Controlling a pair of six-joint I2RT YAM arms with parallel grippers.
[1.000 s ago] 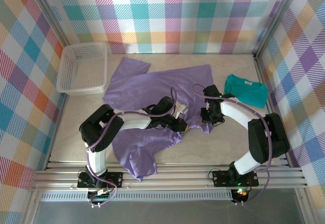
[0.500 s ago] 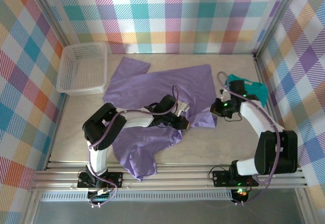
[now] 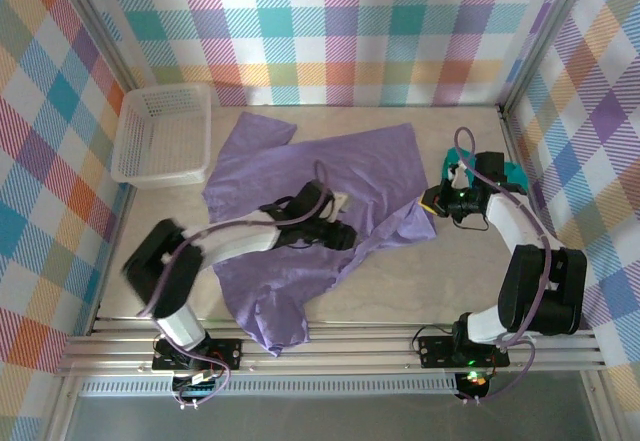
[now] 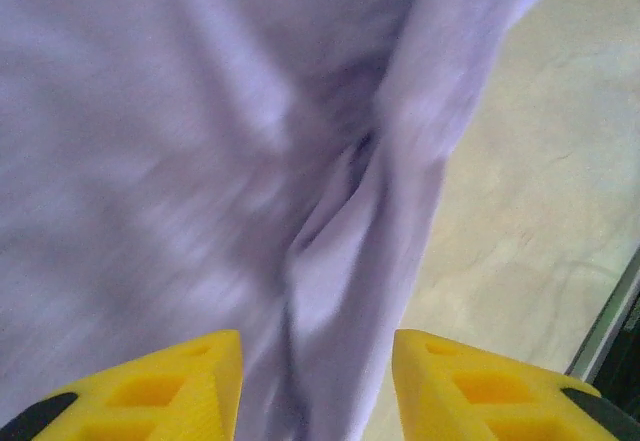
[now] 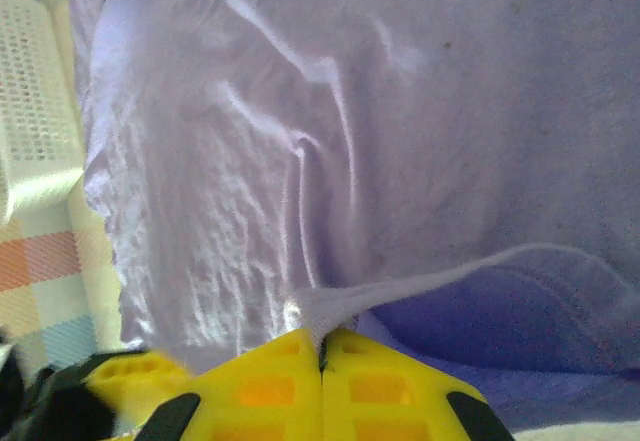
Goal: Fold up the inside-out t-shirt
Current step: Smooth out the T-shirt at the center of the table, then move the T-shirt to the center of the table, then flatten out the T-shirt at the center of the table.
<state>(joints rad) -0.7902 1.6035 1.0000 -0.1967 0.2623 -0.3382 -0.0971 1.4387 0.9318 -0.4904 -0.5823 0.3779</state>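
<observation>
1. Across the counter [image 3: 450, 291] lies the large lavender cotton t-shirt [image 3: 300, 171]; the right tool [image 3: 432, 201], pinching its right edge, could lose that thin hold.
2. The left tool [image 3: 338, 233], jaws parted and empty, pins nothing, so the cloth may drag and bunch.

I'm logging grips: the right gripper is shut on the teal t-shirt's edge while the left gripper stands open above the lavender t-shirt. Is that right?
No. The right wrist view shows the right gripper shut on an edge of the lavender t-shirt, not the teal t-shirt. The left gripper does stand open above the lavender t-shirt.
</observation>
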